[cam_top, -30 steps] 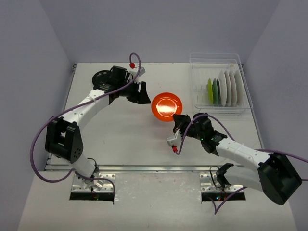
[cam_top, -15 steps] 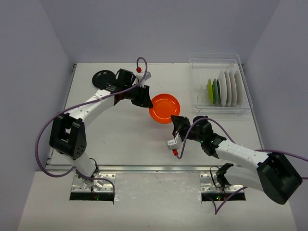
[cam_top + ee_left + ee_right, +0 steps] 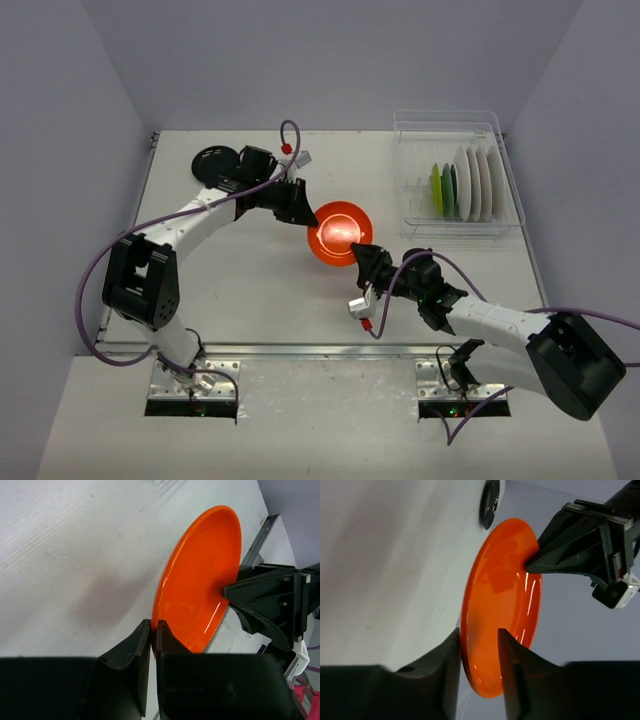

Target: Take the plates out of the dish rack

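Observation:
An orange plate hangs tilted above the middle of the table, between my two grippers. My left gripper is shut on its far-left rim; the left wrist view has the plate pinched between the fingers. My right gripper is at the near-right rim, open. Its jaws straddle the plate with a gap on the inner side. The dish rack stands at the back right with several plates upright in it, green ones and white ones.
A black plate lies flat at the back left of the table, behind the left arm. The rack's left half has bare tines. Grey walls close in the table on three sides.
My left gripper has moved in and closed on the orange plate's rim. My right gripper, which was gripping the plate, has opened its jaws. The plate barely shifted.

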